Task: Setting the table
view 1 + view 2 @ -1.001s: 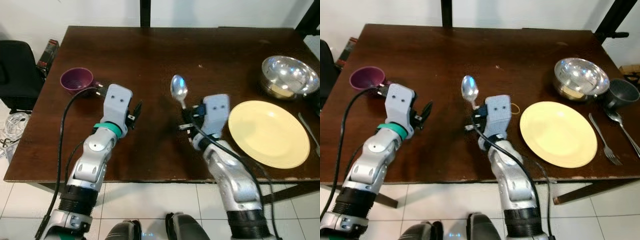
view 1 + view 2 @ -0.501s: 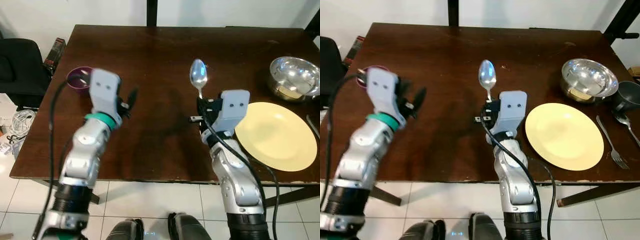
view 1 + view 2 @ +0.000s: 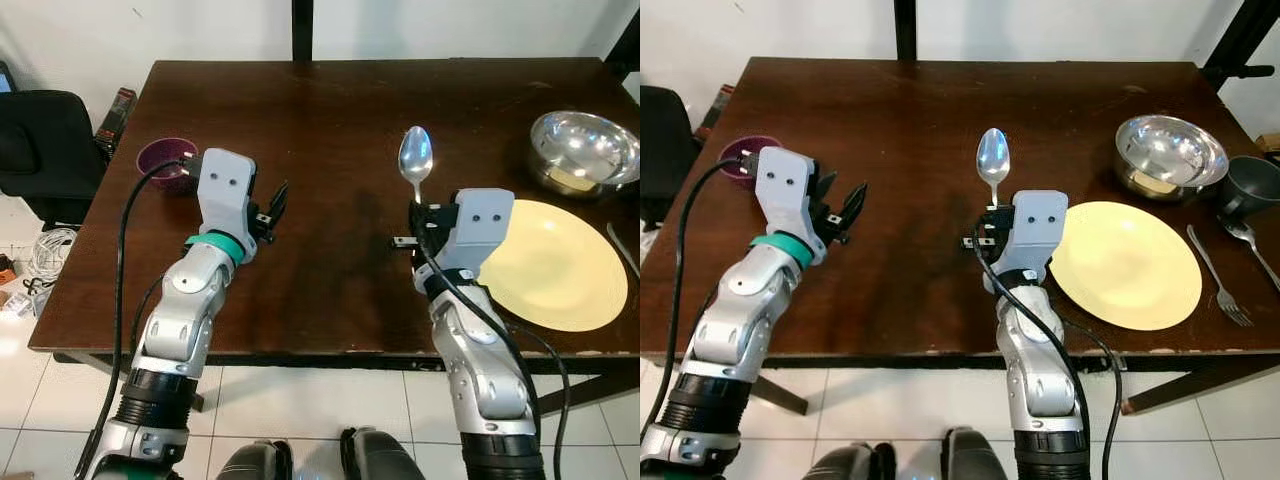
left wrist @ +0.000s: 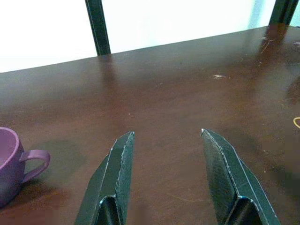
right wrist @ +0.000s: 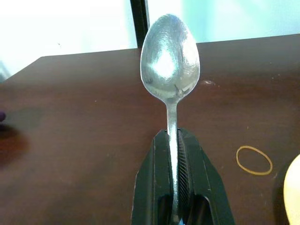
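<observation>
Dark brown wooden worktop (image 3: 330,120) seen from above, with both silver arms reaching over its near edge. The right gripper (image 5: 172,140) is closed on the handle of a metal spoon (image 3: 415,158), which it holds above the worktop with the bowl pointing away from the robot and toward the far edge. The spoon sits near the middle of the worktop, just to the left of a round yellow plate (image 3: 560,265) that lies flat near the right front edge. A small yellow rubber band (image 5: 254,160) lies on the wood between the spoon and the plate. Beyond the plate stands a shiny steel bowl (image 3: 1170,155), with a dark grey mug (image 3: 1247,187) beside it at the right edge. A fork (image 3: 1212,275) and a second utensil, too small to identify, lie to the right of the plate. The left gripper (image 4: 166,154) hovers over the left half of the worktop with its two black fingers (image 4: 117,173) spread apart and nothing between them. A purple cup (image 3: 165,160) stands near the left edge, behind the left wrist, its handle pointing right.
</observation>
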You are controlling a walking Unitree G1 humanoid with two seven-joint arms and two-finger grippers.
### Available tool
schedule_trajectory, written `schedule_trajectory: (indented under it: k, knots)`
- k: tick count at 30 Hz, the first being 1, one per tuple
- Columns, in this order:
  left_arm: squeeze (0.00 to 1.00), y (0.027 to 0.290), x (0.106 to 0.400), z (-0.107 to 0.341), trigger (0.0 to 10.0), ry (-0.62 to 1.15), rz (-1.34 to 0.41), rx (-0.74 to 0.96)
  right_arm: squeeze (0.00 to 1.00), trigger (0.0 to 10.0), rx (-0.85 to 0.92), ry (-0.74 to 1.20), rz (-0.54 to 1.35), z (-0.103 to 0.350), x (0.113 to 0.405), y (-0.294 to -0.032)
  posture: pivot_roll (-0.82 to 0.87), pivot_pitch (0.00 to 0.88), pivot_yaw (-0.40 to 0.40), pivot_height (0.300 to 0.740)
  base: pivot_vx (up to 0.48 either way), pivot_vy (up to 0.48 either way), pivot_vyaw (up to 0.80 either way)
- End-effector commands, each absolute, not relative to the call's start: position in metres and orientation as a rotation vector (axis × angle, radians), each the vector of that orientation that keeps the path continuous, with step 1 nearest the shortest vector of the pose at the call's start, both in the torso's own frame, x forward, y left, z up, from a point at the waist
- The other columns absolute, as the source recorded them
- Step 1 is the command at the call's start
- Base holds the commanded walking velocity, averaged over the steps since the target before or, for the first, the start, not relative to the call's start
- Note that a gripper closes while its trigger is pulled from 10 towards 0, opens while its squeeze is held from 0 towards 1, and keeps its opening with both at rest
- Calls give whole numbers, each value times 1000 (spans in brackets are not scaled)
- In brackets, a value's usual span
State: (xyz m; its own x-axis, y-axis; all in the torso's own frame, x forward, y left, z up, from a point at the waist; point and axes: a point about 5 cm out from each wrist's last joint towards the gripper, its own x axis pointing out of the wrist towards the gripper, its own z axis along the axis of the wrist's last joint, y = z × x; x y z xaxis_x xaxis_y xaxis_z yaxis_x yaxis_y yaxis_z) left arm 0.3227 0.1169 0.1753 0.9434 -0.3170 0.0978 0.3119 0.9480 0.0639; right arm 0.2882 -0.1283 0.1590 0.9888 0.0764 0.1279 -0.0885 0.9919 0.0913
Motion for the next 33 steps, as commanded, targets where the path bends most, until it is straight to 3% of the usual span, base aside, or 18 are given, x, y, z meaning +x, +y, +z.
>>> schedule_trajectory:
  k: [1, 33]
  knots:
    - [0, 119, 322, 169, 10000, -75, -317, 54, 0, 10000, 103, -133, 81, 160, 289, -128, -121, 17, 86, 740, -371, 0, 0]
    - [0, 116, 319, 166, 10000, -65, -302, 52, 0, 10000, 98, -110, 107, 155, 290, -126, -127, 31, 74, 740, -348, 0, 0]
